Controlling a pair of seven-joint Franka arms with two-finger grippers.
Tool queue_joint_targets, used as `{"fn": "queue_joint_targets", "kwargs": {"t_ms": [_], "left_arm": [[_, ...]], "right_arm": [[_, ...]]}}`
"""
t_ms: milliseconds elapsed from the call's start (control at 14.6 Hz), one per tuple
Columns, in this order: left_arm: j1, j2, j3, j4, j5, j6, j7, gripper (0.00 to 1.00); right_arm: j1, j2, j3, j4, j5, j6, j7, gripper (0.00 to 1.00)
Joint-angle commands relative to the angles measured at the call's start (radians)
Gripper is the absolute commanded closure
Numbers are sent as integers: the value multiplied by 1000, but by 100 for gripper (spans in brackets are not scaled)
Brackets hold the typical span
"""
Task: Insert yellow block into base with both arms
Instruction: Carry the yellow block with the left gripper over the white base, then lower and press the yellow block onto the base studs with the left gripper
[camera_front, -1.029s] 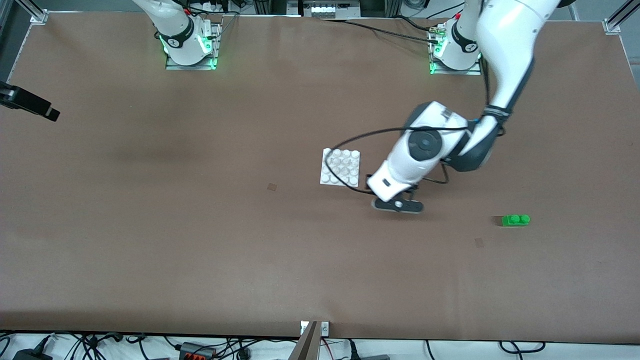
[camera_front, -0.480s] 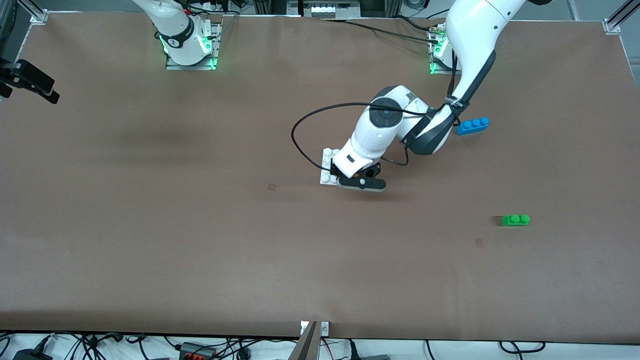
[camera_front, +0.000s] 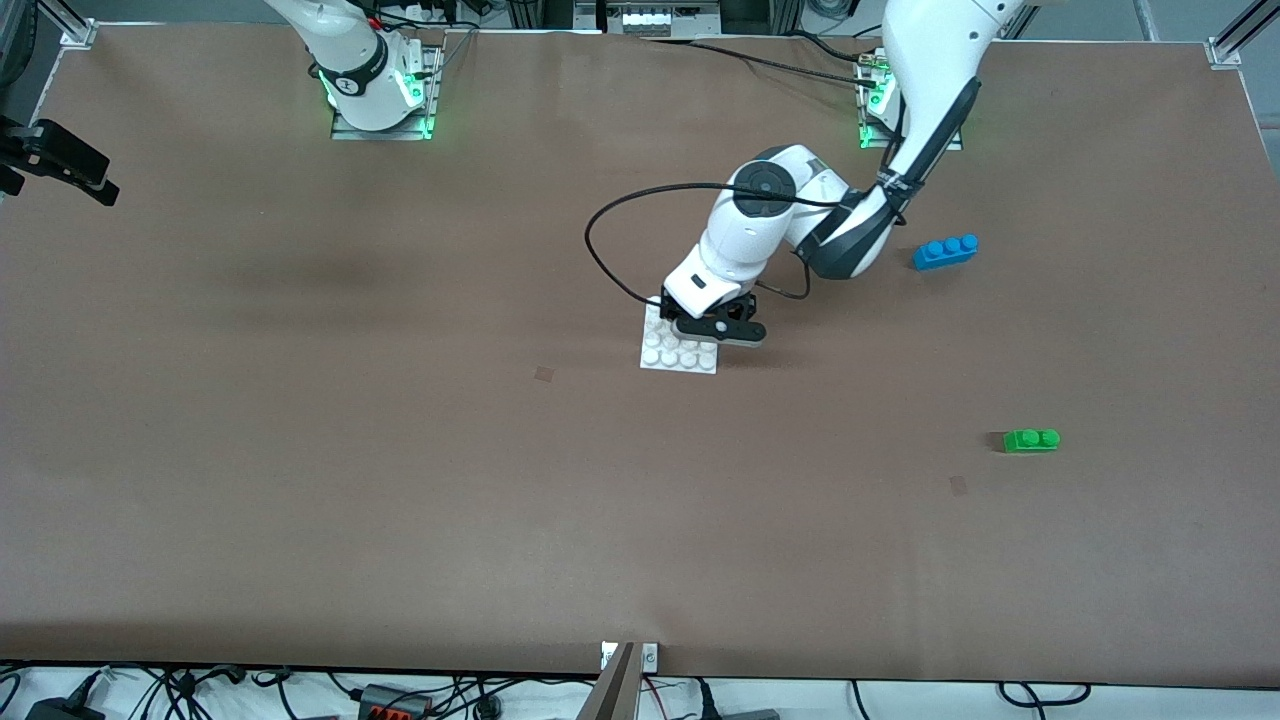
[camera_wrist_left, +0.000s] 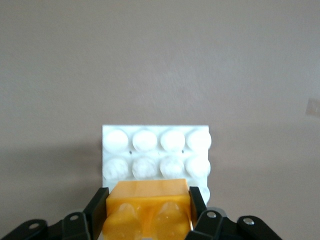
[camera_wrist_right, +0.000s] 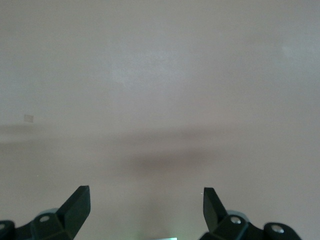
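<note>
My left gripper is shut on the yellow block and holds it over the half of the base nearer to the robots' bases. The block's two studs face the wrist camera. In the front view the hand hides the block. The base, a white studded plate, also shows in the left wrist view, just past the block. Whether the block touches it I cannot tell. My right gripper is open and empty over bare brown table; its black hand shows at the table's edge at the right arm's end.
A blue three-stud brick lies toward the left arm's end, farther from the front camera than the base. A green two-stud brick lies nearer to the camera. The left arm's black cable loops in the air by the base.
My left gripper has carried the yellow block from beside the base's near corner to over the base. The arm's move uncovered the blue brick. The right hand shifted slightly early on, then held still.
</note>
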Motion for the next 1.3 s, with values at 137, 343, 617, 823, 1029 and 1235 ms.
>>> {"fn": "queue_joint_targets", "kwargs": {"t_ms": [137, 343, 617, 823, 1029, 1235], "left_arm": [[-84, 17, 61, -1, 57, -14, -9, 43], [-85, 45, 63, 21, 89, -16, -15, 43], [-136, 68, 119, 50, 91, -14, -15, 43], [-145, 74, 121, 64, 92, -14, -16, 43], [-160, 78, 123, 65, 92, -16, -19, 43], [-162, 92, 126, 64, 94, -14, -21, 43]], "right_arm": [[-1, -10, 1, -9, -8, -2, -8, 0], [-2, -8, 1, -9, -8, -2, -7, 0], [-1, -8, 1, -9, -7, -2, -8, 0], [2, 18, 4, 0, -3, -2, -22, 0], [4, 18, 6, 3, -2, -4, -22, 0], [2, 18, 6, 3, -2, -4, -22, 0]]}}
